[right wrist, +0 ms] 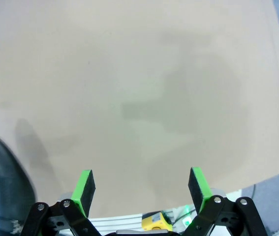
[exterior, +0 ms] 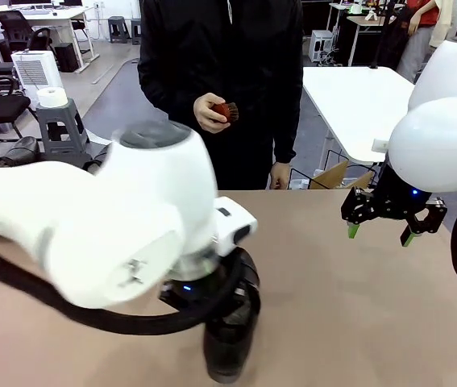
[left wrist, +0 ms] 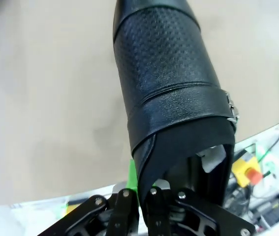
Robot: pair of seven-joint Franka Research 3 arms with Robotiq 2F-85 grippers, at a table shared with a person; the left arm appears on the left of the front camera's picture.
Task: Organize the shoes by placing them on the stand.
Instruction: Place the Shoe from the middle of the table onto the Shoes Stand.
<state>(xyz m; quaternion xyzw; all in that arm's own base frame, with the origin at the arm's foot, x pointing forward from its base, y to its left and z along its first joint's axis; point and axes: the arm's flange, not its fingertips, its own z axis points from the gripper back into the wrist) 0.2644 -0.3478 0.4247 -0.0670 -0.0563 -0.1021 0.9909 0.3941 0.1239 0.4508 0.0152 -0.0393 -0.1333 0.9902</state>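
Your shoe [left wrist: 171, 93] is in the left hand [left wrist: 139, 196]. Look at the left wrist view: the black leather upper, pebbled over the middle and smooth at the toe, runs up the picture away from the fingers, and the hand is clamped tight on the edge of the shoe's opening, with a strip of green pad showing just beside the leather. A bit of white paper sits inside the opening, and a small metal buckle shows on the shoe's side. From the front you see the same shoe [exterior: 230, 343] hanging dark and blurred below the left arm's wrist, low in the picture over the near part of the counter [exterior: 325, 306]; you cannot tell from these views whether its sole touches the surface.

In the right wrist view, a black shoe toe [right wrist: 6, 187] shows at the lower left corner over the tan counter [right wrist: 139, 88].

Your right hand [exterior: 380, 234] hangs above the counter on the right side, well apart from the shoe. Its fingers are spread wide, green pads [right wrist: 200, 183] apart, and nothing lies between them.

Across the counter a person stands in a dark jacket, holding a small reddish-brown brush [exterior: 226, 112] in one hand [exterior: 209, 113] at chest height; the other hand [exterior: 280, 175] hangs near the far edge.
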